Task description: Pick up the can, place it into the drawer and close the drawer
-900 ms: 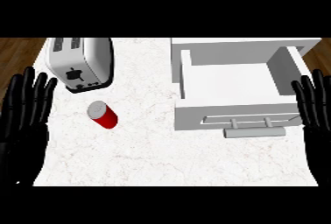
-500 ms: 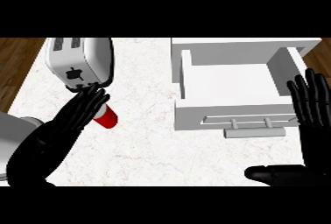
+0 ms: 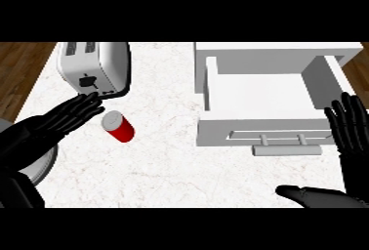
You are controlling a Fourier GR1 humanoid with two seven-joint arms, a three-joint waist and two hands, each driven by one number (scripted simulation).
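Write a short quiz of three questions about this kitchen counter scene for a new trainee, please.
1. True or false: the red can already lies inside the drawer.
2. Which hand is nearest the can? A) left hand B) right hand
3. Fill in: the appliance behind the can is a ____.

Key: 1 false, it stands on the counter and the drawer is open. 2 A, fingers straight, not around the can. 3 toaster.

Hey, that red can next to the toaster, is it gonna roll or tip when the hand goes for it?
The red can stands upright on the counter, so a sideways nudge from the left hand would probably slide it or tip it over. Its smooth round wall may slip between fingers. It looks rigid.
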